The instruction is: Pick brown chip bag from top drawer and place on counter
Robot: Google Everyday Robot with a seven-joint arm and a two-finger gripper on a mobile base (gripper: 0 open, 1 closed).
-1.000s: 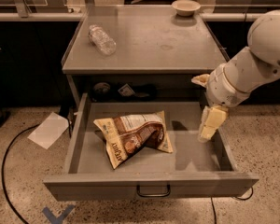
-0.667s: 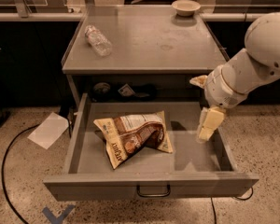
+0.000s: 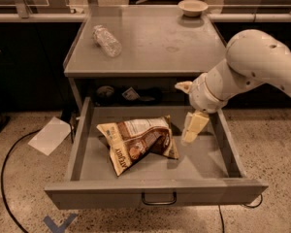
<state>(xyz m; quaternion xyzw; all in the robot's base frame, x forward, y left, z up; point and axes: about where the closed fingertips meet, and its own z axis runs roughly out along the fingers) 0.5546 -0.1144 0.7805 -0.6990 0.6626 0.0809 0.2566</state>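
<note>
inventory, as i see it from the operator station: one brown chip bag [image 3: 138, 142], one top drawer [image 3: 102, 195], one worktop [image 3: 160, 47], one end effector [image 3: 191, 130], one clear plastic bottle [image 3: 107, 41], one shallow bowl [image 3: 193, 7], one sheet of paper [image 3: 51, 135].

1. the top drawer is pulled fully out. its wire handle [image 3: 158, 198] sits at the centre of the front panel.
2. the brown chip bag lies crumpled and flat on the drawer floor, left of centre, apart from all four drawer walls.
3. the end effector hangs inside the drawer, pointing down, just beside the bag's right edge and not touching it. i cannot tell its state. the arm [image 3: 252, 64] enters from the right, over the drawer's right wall.
4. open room in the drawer: a bare strip along the left wall, a bare band by the front wall, and the right third around the end effector.
5. on the worktop, the bottle lies on its side near the left rear; the bowl stands at the rear edge, right of centre. the centre and front of the worktop are bare.
6. the paper lies on the floor, left of the drawer.
</note>
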